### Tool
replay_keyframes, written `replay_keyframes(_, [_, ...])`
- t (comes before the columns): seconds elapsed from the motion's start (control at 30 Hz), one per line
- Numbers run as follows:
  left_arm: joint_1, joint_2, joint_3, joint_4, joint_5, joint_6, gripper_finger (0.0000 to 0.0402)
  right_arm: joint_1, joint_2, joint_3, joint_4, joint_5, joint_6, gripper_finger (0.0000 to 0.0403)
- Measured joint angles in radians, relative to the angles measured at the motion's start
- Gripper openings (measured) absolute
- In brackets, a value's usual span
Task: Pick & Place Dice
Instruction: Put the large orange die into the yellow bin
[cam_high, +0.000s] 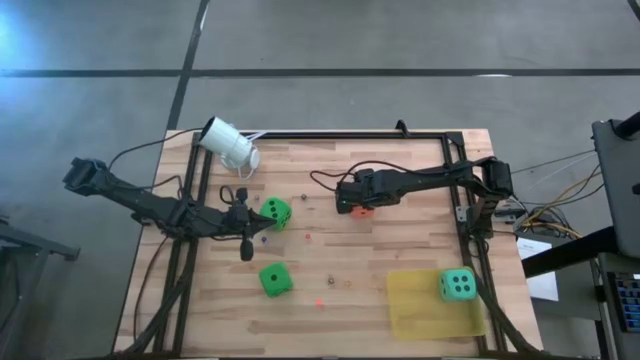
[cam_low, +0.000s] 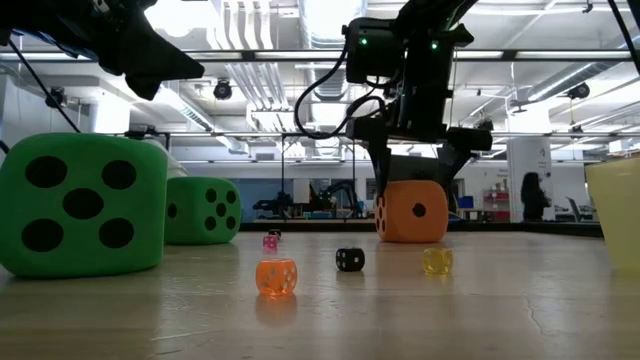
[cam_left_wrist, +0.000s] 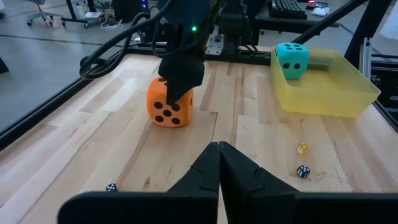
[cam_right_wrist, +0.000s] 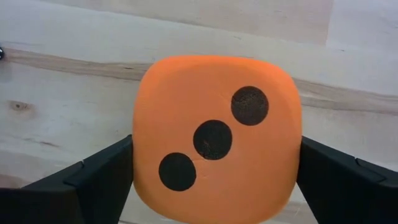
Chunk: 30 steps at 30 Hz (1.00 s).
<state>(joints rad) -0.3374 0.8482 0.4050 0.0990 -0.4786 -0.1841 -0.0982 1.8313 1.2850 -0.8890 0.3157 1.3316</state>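
Wooden slatted table (cam_high: 420, 200): right gripper (cam_high: 362, 208) fingers apart, straddling the soft orange-red die (cam_right_wrist: 214, 137) at twelve o'clock; squeeze centred. Left gripper (cam_high: 246, 250) fingers together.

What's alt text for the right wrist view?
An orange die, three dark pips facing the camera in a diagonal, fills the view on a pale wood table. The right claw sits open around it, one dark finger on each side.

The floor (cam_high: 400, 40) is grey and smooth, with dark lines across it. Long bright lights (cam_low: 250, 25) hang from the ceiling. Far back, a person (cam_low: 530, 195) stands by a white pillar (cam_low: 520, 175). A keyboard (cam_left_wrist: 292, 9) sits on a desk.
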Motion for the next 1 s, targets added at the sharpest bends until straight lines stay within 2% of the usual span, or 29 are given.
replay_keyframes(0.17, [0.000, 0.000, 0.000, 0.000, 0.000, 0.000, 0.0006, 0.000, 0.000, 0.000, 0.000, -0.002, -0.005, 0.0332])
replay_keyframes(0.27, [0.000, 0.000, 0.000, 0.000, 0.000, 0.000, 0.0006, 0.002, -0.001, 0.000, 0.001, -0.003, -0.051, 0.0318])
replay_keyframes(0.5, [0.000, 0.000, 0.000, 0.000, 0.000, 0.000, 0.0006, 0.014, -0.009, 0.000, 0.010, -0.019, -0.288, 0.0317])
replay_keyframes(0.7, [0.000, 0.000, 0.000, 0.000, 0.000, 0.000, 0.0006, 0.027, -0.010, 0.000, 0.008, -0.022, -0.407, 0.0318])
replay_keyframes(1.0, [0.000, 0.000, 0.000, 0.000, 0.000, 0.000, 0.0006, 0.033, -0.011, 0.000, 0.001, -0.024, -0.450, 0.0319])
